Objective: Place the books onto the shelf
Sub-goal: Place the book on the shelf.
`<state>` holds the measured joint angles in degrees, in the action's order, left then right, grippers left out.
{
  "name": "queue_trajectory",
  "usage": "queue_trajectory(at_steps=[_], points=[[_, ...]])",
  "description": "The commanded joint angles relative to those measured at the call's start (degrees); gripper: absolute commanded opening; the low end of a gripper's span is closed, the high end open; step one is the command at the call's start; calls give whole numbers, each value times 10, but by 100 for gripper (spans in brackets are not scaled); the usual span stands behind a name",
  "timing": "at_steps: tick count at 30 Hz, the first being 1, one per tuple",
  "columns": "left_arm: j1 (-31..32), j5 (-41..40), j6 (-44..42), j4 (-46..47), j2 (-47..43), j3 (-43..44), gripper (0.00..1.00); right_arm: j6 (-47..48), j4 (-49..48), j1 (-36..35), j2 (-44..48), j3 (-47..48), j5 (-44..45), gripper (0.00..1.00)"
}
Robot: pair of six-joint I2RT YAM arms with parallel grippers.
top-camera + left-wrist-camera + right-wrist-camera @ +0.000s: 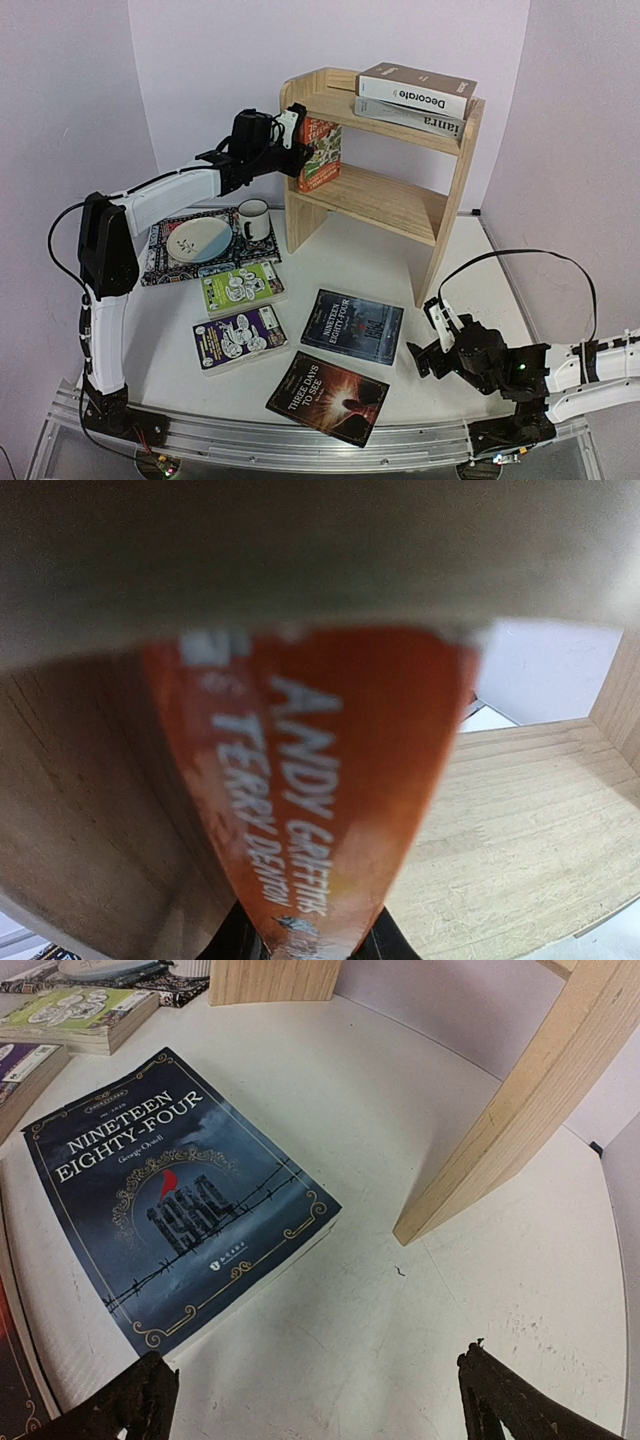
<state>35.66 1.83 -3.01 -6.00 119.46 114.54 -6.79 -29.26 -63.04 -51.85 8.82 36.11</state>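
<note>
Here, the left gripper (296, 135) is clamped narrowly on the orange paperback (320, 155), holding it upright at the left end of the shelf's (452, 200) lower tier, just beside the left side panel. Whether its bottom edge touches the board cannot be told. From the left wrist, the orange spine fills the view, with pine on both sides. On top of the shelf, the thick brown book (415, 90) lies flat on the grey book (425, 120). Four more lie flat on the table (360, 250): the green paperback (240, 287), the purple paperback (240, 338), the dark blue novel (352, 326) and the dark book (328, 397). The right gripper (430, 338) sits low near the shelf's right panel, jaws wide and empty, the blue novel just ahead. A plate (198, 238) and mug (253, 218) rest on a placemat (160, 265).
</note>
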Motion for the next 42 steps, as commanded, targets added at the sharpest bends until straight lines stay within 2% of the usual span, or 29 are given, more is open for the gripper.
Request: queue_trajectory(at_steps=[1, 15, 29, 42], points=[[-3, -3, 2, 49, -29, 12, 25, 5, -11, 0, -6, 12, 5, 98], [-3, -40, 8, 49, -68, -32, 26, 5, -11, 1, -9, 13, 2, 98], [-3, -42, 12, 50, -74, -39, 42, 5, -11, 1, -11, 14, 3, 98], [-3, -41, 20, 50, -92, -60, 47, 5, -11, 1, -10, 14, 3, 98]])
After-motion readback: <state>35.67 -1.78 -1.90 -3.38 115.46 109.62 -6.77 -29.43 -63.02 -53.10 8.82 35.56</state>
